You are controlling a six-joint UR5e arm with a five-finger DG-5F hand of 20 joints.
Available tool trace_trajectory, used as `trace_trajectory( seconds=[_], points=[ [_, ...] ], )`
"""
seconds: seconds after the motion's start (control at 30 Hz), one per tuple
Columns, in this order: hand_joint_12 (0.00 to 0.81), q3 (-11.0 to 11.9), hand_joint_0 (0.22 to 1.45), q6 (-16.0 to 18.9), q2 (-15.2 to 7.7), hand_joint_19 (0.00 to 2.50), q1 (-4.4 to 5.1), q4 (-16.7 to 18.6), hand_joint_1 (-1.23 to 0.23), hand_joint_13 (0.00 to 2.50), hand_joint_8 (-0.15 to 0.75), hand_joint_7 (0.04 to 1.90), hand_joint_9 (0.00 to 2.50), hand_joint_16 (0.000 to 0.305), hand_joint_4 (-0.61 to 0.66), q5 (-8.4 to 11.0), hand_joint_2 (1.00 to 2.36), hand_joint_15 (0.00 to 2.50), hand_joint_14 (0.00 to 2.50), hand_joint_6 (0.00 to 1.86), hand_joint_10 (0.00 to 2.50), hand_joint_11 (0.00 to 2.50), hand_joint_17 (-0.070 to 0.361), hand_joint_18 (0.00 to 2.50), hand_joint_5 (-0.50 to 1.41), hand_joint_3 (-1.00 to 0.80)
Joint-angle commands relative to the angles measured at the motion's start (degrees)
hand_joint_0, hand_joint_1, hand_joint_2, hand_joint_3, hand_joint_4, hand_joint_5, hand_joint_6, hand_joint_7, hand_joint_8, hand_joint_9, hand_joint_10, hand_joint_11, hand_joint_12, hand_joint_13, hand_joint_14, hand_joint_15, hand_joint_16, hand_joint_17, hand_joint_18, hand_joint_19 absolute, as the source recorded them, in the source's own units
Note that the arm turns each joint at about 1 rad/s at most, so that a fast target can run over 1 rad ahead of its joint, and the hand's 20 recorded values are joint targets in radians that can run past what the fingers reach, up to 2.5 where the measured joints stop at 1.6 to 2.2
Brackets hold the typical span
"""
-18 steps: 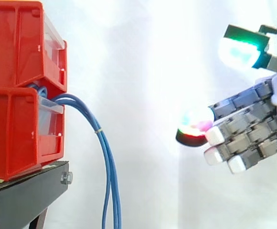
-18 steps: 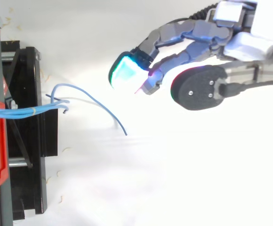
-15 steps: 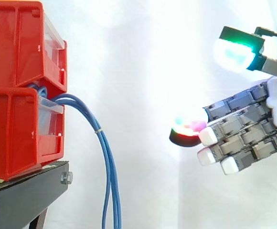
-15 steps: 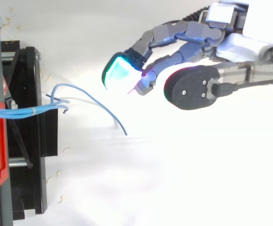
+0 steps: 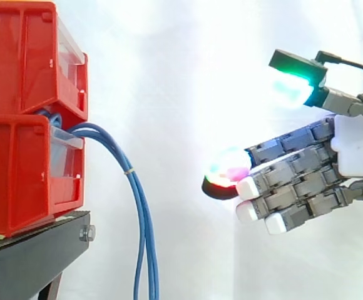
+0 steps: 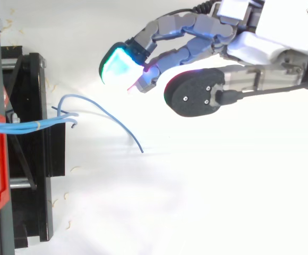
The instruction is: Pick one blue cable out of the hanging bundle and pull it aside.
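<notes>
Hand (image 5: 306,178), spread wide and holding nothing, is hovering well apart from the blue cable bundle (image 5: 140,206) hanging from red bins (image 5: 19,156), seemingly mid-approach, next needing to single out one strand.

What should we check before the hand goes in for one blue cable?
1. Hand open, holding nothing: ok.
2. Space between Hand and hanging bundle of thin blue cables free: ok.
3. Bundle anchored in stacked red plastic bins: ok.
4. One loose blue strand arcs away from the others in the top view: ok.
5. Hand lined up with that strand: cannot tell.
</notes>
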Motion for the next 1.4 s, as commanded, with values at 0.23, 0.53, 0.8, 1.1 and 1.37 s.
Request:
trace_trajectory(
  seconds=[0.23,0.53,0.8,1.1,1.37],
  points=[
    [0.432,0.44,0.52,-3.85,-1.44,0.48,0.47,1.72,-0.49,0.63,0.346,0.76,0.81,0.061,0.41,3.03,1.00,0.21,0.01,0.50,0.00,0.17,0.137,0.56,-0.15,-0.47],
    [0.430,7.65,0.52,-2.44,-8.03,0.49,0.21,1.10,-0.49,0.64,0.348,0.76,0.82,0.061,0.41,3.20,1.00,0.23,0.01,0.50,0.00,0.17,0.136,0.56,-0.15,-0.47],
    [0.434,9.58,0.52,-6.05,-10.49,0.49,0.65,1.81,-0.49,0.67,0.349,0.76,0.82,0.061,0.41,3.29,1.00,0.24,0.01,0.50,0.00,0.17,0.136,0.58,-0.15,-0.47],
    [0.436,12.92,0.52,-4.82,-14.71,0.50,1.00,4.80,-0.49,0.67,0.349,0.77,0.83,0.061,0.42,2.85,1.00,0.26,0.01,0.50,0.00,0.17,0.136,0.59,-0.15,-0.47],
    [0.436,13.18,0.52,-8.24,-17.26,0.50,2.41,9.72,-0.49,0.68,0.351,0.79,0.83,0.061,0.42,2.50,1.00,0.26,0.01,0.50,0.00,0.17,0.136,0.59,-0.14,-0.48]
  ],
)
